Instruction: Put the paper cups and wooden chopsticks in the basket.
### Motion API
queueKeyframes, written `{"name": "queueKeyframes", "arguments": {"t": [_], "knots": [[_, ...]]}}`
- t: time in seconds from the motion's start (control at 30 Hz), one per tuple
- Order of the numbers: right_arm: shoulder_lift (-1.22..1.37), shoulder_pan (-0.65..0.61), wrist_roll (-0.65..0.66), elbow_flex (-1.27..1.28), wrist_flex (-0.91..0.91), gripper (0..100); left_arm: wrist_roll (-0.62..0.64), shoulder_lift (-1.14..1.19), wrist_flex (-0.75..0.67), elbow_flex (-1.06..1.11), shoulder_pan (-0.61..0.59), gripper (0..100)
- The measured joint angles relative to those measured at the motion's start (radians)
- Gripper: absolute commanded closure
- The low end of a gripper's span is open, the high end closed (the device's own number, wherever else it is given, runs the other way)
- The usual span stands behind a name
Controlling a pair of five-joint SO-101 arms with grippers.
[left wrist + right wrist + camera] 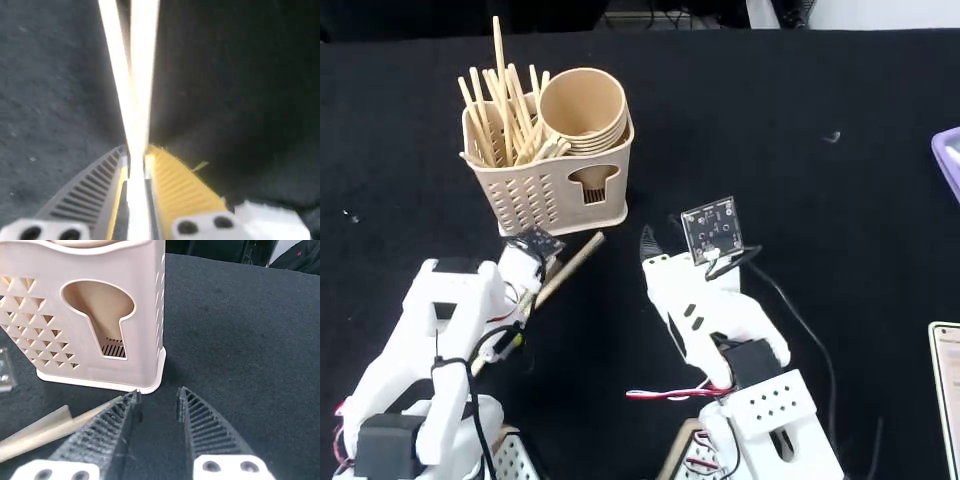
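The stack of paper cups (583, 108) sat nested in the right half of the basket (555, 195), its mouth tipped toward the high camera. A bundle of chopsticks (502, 115) stood fanned out in the left half, tips poking well above the rim. The basket stood upright on the black counter (800, 140), toward the back left in the high view.

One loose pair of chopsticks (572, 263) was outside it, slanting just in front of the basket. Its far end pointed at the basket's front right corner and stopped just short of the base. Your left gripper (533, 272) had that pair. In the left wrist view its two fingers were clamped together on the sticks, which ran out ahead over the dark cloth. Whether the pair was lifted or resting on the counter, you couldn't tell.

Your right gripper (654, 252) sat off the basket's front right corner, near it but not touching, fingers apart with nothing between them. The right wrist view looked past those spread fingers at the basket's side wall with its keyhole-shaped cutout (97, 315). There the end of the loose pair lay close beside one finger.

Out at the counter's right edge you had a purple thing (948, 160), and nearer the arms a flat white thing (946, 390), both well apart from the basket.
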Motion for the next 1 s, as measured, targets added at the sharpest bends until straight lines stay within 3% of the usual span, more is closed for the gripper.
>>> {"name": "queueKeyframes", "arguments": {"t": [0.3, 0.67, 0.83, 1.0], "knots": [[0.000, 0.003, 0.000, 0.000, 0.000, 87.8, -0.094, 0.000, 0.123, -0.060, 0.000, 97], [0.000, 0.161, -0.100, 0.000, -0.002, 87.8, -0.115, -0.115, 0.129, -0.063, 0.137, 97], [0.000, 0.167, -0.107, 0.000, -0.003, 87.8, -0.060, -0.189, 0.052, 0.017, 0.215, 96], [0.000, 0.167, -0.107, 0.000, -0.003, 87.8, -0.052, -0.192, -0.037, 0.100, 0.222, 86]]}}
